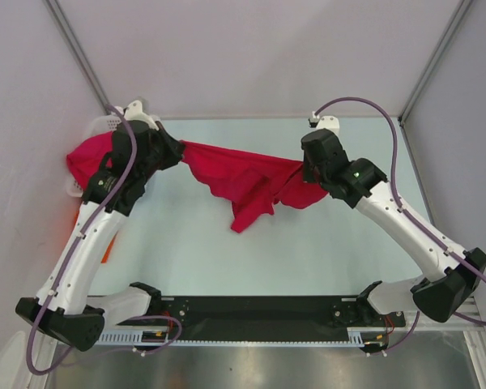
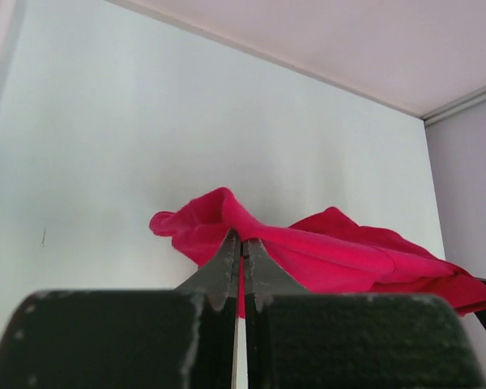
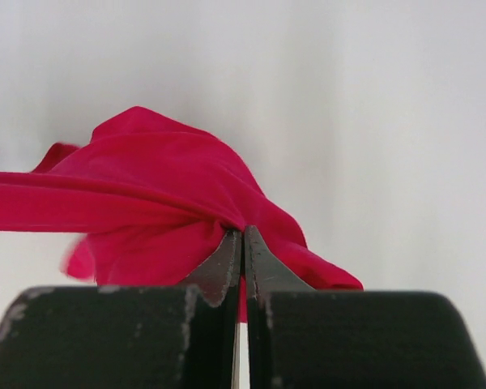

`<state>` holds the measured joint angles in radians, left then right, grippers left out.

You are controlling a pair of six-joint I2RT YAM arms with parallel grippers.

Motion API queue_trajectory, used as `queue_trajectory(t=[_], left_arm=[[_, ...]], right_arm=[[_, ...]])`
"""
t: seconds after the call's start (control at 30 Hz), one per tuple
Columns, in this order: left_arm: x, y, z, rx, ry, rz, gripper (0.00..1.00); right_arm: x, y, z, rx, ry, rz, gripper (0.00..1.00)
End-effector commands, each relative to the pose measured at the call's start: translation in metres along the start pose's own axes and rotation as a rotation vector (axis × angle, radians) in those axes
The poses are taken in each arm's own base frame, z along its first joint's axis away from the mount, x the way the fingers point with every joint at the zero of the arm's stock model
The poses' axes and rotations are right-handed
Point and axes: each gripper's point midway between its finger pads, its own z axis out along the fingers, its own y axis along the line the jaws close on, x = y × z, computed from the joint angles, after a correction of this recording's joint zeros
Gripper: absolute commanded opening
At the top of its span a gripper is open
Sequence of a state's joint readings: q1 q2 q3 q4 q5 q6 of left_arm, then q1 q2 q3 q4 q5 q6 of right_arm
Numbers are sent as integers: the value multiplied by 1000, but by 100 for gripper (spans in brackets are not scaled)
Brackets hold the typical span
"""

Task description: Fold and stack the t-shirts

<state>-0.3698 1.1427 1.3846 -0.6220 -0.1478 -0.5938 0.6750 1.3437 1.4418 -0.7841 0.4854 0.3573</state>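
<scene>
At the far left, a white lattice basket (image 1: 105, 123) sits against the wall, and a heap of red cloth (image 1: 83, 162) spills from its near side. The left arm hides whether that is a second shirt or the tail of the held one. A sliver of orange (image 1: 107, 247) shows beside that arm, nearer, too little to identify.

The left gripper (image 1: 176, 151) is clenched on one edge of the crimson t-shirt (image 1: 243, 182). In the left wrist view its jaws press together with only a thin fold of cloth between them. From there the shirt runs rightward as a taut upper edge, raised off the pale table (image 1: 324, 251). Its middle sags, and a point of fabric hangs toward the near side, seemingly brushing the table.

At the right end, the right gripper (image 1: 306, 172) is likewise clamped on the cloth, jaws closed on a bunched fold. The two grips stand well apart, at about the same distance from the arms' bases. This looks meant to stretch the shirt open so that it can be laid flat for folding. No fold is made yet, and no stack is visible.
</scene>
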Motion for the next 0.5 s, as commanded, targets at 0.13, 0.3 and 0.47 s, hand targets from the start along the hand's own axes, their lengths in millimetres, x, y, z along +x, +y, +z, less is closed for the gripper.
queue_trajectory(t=[0.13,0.3,0.47], left_arm=[[-20,31,-12,-68,-38,-35,0],[-16,33,-6,-61,-23,-45,0],[-9,43,5,-77,0,-54,0]], right_arm=[[-5,-38,-2,127,-35,24,0],[-2,-43,0,140,-23,20,0],[5,-44,7,148,6,10,0]])
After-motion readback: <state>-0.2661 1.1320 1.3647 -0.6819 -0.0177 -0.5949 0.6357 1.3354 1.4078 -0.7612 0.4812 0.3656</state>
